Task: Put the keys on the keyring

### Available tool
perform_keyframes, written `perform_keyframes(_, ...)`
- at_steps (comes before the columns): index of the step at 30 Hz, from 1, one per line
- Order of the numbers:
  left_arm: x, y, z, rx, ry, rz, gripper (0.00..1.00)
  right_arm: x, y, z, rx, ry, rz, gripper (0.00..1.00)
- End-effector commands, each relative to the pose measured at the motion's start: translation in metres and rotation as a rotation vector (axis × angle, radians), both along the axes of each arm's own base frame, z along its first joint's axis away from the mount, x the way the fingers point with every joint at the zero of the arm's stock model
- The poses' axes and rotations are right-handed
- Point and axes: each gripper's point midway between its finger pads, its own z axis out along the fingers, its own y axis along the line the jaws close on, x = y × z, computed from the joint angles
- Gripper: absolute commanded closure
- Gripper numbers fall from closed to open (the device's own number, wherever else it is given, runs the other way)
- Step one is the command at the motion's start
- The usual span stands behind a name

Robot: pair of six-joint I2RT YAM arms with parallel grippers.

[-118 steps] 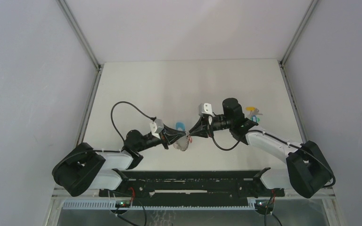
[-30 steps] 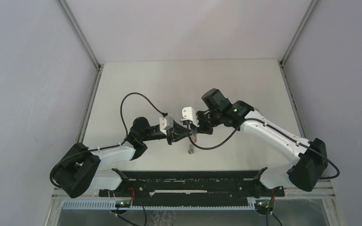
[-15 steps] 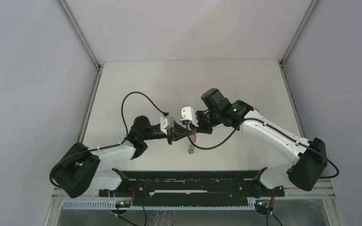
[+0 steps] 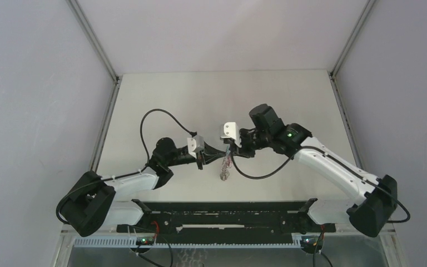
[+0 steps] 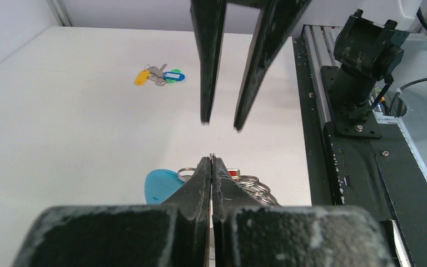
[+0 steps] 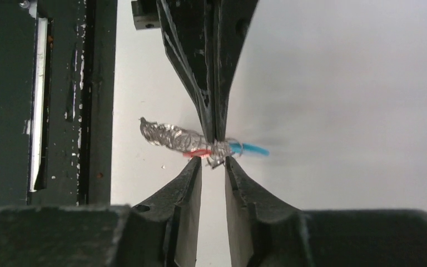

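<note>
Comparing with about four seconds back, we are seeing the keyring (image 6: 167,136) still held up off the table (image 4: 167,100) between both arms. It is now hanging in the air as a bunched strand, pinched by the left gripper (image 5: 211,161), whose fingers are pressed fully together on it. In the last second the right arm has been drifting slightly to its own side. The right gripper (image 6: 213,161) is sitting just above the ring with its fingers a narrow gap apart, gripping nothing. We are noting the blue segment (image 5: 160,186) sticking out on one side of the pinch and a red bit (image 6: 200,151) right at the chain; we cannot tell whether that red bit is threaded on. We are judging this as a handover or regrip step, with the ring held ready and the right side about to take it. The remaining keys (image 5: 158,76), yellow and blue-green heads, are lying flat together well apart from the ring, so most of the task is looking undone. The table is plain off-white and matte, boxed in by pale grey walls (image 4: 28,83), with a black rail (image 4: 222,208) along the near edge.
</note>
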Motion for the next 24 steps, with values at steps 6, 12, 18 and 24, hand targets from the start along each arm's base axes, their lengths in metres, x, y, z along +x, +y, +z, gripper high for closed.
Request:
perform_keyframes(6, 0.002, 0.008, 0.032, -0.15, -0.057, 0.071, 1.0, 0.002, -0.007, 0.022, 0.267, 0.078, -0.057, 0.74)
perform_keyframes(12, 0.001, 0.007, 0.031, -0.156, -0.054, 0.061, 1.0, 0.007, 0.001, 0.006, 0.346, 0.084, -0.024, 0.74)
perform_keyframes(18, -0.001, 0.006, 0.028, -0.152, -0.047, 0.049, 1.0, 0.014, 0.01, -0.001, 0.41, 0.051, 0.028, 0.73)
perform_keyframes(24, -0.002, 0.006, 0.026, -0.151, -0.043, 0.04, 1.0, 0.018, 0.014, -0.005, 0.421, 0.039, 0.051, 0.73)
